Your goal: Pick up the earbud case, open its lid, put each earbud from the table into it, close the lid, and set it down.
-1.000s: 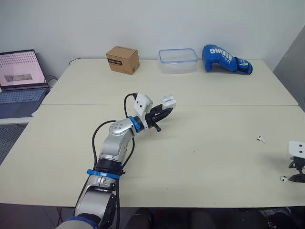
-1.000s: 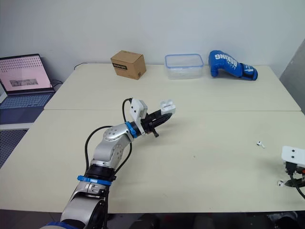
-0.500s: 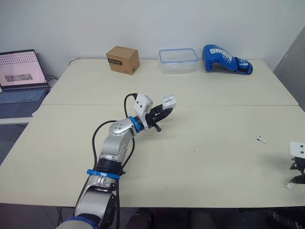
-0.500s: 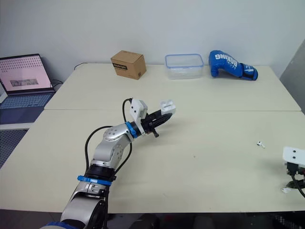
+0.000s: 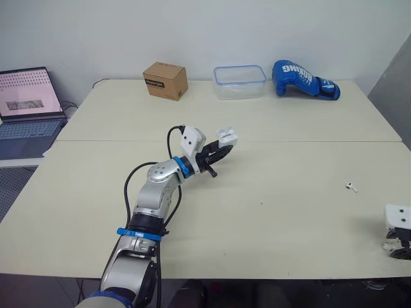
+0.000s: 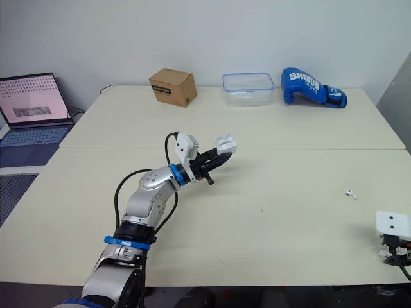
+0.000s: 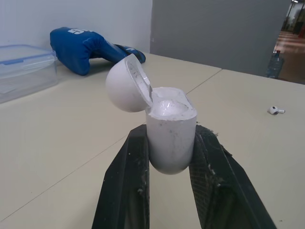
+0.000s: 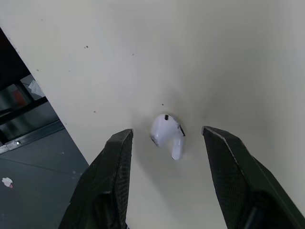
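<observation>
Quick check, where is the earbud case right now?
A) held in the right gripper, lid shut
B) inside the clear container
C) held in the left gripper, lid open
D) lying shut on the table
C: the left gripper clamps the earbud case between its fingers, with the lid hinged back off the body.

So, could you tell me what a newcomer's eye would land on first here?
The left hand holds the white earbud case up over the middle of the table, lid flipped open. At the table's near right edge, the right hand hangs open, straddling an earbud. A blue boxing glove lies at the far edge.
</observation>
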### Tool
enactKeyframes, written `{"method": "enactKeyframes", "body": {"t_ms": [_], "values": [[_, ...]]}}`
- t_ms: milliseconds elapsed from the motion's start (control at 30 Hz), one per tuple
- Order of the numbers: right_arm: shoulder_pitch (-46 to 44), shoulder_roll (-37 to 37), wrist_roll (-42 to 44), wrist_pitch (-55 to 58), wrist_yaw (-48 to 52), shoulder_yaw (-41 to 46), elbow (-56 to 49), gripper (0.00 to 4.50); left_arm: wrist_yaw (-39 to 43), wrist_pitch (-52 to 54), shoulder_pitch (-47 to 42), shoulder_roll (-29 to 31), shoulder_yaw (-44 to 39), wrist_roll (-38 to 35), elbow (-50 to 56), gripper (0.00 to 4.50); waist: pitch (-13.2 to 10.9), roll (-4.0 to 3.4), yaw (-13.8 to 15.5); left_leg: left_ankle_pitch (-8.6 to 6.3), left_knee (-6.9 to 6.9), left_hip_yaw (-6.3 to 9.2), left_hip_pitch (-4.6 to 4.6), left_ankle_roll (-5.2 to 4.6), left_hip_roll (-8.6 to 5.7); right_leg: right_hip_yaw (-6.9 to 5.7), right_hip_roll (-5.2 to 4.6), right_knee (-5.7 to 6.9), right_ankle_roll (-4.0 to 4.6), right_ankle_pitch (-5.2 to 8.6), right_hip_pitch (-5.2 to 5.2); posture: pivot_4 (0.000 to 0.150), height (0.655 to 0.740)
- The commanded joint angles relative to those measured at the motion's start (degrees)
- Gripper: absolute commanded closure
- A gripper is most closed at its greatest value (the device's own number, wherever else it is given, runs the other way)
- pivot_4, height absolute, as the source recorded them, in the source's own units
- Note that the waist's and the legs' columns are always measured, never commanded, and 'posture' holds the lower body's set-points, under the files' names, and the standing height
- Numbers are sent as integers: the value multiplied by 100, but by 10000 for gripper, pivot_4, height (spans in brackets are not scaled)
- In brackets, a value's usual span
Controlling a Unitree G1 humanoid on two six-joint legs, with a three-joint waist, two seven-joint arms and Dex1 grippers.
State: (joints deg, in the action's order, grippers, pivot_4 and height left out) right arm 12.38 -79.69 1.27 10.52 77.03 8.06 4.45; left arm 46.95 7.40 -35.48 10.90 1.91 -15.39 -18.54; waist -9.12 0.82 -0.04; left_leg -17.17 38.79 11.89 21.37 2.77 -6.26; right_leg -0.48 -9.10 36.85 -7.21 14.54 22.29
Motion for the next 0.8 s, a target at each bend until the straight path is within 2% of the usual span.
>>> {"method": "enactKeyframes", "body": {"t_ms": [33,800], "values": [[69,61,1,1,-119,246,-140,21047,13,-62,-36,-4,-23,-91,187,37643,0,0,0,0,0,-1,0,0,0,0,0,0,0,0,0,1500,7400],[-771,82,-71,13,-220,-85,526,21047,14,-62,-50,-18,-29,-103,168,37643,0,0,-6,0,0,-1,-1,0,0,1,0,0,0,0,0,1500,7400]]}}
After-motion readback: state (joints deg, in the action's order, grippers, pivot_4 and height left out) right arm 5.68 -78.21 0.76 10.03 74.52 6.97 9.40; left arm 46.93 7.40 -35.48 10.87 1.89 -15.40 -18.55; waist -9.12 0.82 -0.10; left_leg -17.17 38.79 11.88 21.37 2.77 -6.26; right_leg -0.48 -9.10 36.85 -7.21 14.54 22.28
